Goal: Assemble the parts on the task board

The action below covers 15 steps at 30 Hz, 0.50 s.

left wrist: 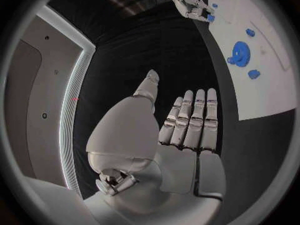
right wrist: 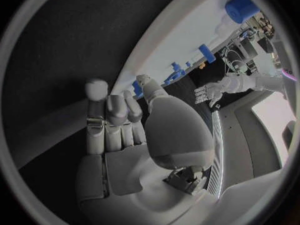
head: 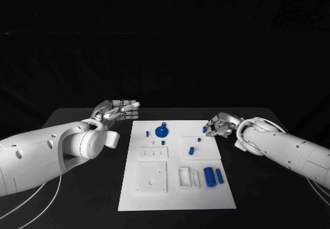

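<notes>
The white task board lies in the middle of the black table. On its far part sit a round blue disc with a knob and several small blue pegs; two blue cylinders lie near its right edge. My right hand is at the board's far right edge with its fingers curled in, and its thumb and fingertips pinch a small blue part. My left hand hovers off the far left corner, fingers straight, holding nothing.
White raised blocks and plates are fixed on the board's near half, with a small white frame beside the cylinders. Pale cables trail over the table under my left arm. Bare black table lies on both sides of the board.
</notes>
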{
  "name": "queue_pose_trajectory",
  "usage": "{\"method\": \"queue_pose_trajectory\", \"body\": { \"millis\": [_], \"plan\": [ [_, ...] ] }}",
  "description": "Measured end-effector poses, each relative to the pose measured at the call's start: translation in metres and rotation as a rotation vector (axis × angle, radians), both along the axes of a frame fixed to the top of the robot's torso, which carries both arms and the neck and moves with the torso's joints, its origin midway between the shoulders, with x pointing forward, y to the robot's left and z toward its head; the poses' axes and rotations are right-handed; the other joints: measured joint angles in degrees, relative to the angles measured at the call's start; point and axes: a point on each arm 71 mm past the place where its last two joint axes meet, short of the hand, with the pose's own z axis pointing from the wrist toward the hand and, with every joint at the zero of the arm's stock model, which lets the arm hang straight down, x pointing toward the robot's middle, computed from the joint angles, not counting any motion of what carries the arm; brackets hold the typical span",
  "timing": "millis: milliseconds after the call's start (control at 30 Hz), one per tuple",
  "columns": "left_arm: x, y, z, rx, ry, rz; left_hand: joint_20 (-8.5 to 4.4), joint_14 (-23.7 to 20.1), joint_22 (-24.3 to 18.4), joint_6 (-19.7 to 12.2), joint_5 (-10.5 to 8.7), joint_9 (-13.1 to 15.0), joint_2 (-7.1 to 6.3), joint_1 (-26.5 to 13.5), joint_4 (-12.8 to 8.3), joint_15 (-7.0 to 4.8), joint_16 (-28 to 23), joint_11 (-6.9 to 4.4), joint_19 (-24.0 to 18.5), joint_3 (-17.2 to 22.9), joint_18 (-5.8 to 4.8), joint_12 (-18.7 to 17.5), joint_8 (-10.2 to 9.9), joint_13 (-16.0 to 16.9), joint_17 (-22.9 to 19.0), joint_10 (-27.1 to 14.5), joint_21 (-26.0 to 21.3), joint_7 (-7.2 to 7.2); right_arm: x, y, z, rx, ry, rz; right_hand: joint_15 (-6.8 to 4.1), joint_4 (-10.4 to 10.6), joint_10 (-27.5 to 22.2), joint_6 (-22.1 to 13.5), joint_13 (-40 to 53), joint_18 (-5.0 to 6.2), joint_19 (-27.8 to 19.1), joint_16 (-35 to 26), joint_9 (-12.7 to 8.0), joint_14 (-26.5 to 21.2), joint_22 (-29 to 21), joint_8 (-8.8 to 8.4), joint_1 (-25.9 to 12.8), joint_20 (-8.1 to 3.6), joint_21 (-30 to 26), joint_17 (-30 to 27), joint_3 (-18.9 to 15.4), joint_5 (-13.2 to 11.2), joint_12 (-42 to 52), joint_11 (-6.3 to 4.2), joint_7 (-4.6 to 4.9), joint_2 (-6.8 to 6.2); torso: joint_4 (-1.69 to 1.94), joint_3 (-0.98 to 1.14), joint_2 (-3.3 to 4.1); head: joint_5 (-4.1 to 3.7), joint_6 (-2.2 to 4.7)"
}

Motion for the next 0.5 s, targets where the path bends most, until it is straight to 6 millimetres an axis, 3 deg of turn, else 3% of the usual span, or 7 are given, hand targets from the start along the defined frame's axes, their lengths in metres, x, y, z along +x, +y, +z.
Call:
{"method": "queue_pose_trajectory", "body": {
  "millis": [500],
  "plan": [
    [-0.0018, -0.0043, -0.0009, -0.004, 0.016, -0.013, 0.0, 0.0, 0.0, -0.2, 0.0, -0.01, 0.0, 0.0, -0.09, 0.0, 0.0, 0.0, 0.0, -0.1, 0.0, 0.0, 0.0, 0.0, -0.01, 0.0, 0.0, 0.2, 0.0017, 0.005, -0.0024, 0.003, -0.01, -0.002, 0.0, 0.3, 0.01, 0.09, 0.09, -0.01, 0.0, 0.0, -0.01, 0.0, -0.01, 0.0, -0.46, 0.0, 0.0, 0.12, 0.93, -0.22, 0.0, 0.0, 0.07, -0.01, -0.05, -0.01, -0.05, -0.09, -0.04]
  ]
}}
